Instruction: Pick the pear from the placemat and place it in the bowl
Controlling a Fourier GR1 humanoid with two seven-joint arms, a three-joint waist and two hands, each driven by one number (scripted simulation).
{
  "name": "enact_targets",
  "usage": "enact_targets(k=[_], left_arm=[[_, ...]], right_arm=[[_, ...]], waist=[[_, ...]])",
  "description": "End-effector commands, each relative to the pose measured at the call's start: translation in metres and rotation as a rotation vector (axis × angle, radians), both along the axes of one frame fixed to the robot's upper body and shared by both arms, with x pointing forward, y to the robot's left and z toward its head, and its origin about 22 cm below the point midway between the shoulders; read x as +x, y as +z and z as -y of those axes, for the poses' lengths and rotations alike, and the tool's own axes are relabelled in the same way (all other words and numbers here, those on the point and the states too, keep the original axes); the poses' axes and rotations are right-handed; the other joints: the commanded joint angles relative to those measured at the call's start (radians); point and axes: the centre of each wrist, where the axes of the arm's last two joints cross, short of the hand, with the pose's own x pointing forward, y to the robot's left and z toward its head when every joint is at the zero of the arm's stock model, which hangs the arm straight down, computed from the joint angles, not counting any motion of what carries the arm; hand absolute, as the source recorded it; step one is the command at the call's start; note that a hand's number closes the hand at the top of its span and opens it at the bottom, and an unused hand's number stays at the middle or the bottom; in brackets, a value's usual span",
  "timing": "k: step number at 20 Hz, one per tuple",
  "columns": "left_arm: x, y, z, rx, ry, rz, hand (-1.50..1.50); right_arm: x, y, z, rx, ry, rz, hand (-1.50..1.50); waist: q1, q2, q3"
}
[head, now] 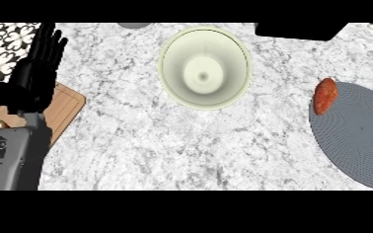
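Since the pear (325, 96) lies on its side right at the left edge of the grey placemat (350, 133), seemingly half over the rim, a glancing touch could, in my judgement, roll it off onto the bench (182, 148). The bowl (205, 68) stands well apart to its left, so a low carry might clip its rim. The left hand (36, 69) rests at the far left beside a wooden board (67, 106), its fingers (45, 42) straight, holding nothing. The right hand is out of view.
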Motion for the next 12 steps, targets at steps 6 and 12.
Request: enact_targets(k=[6, 12], left_arm=[[-0.008, -0.004, -0.028, 0.003, 0.04, -0.009, 0.0], [-0.024, -0.017, -0.023, -0.006, 0.042, -0.01, 0.0]], right_arm=[[0.01, -0.032, -0.083, -0.108, 0.291, -0.205, 1.5], [0.01, -0.088, -0.096, -0.165, 0.284, -0.18, 1.5]], waist=[[-0.035, -0.008, 0.0], [-0.051, -0.012, 0.0]])
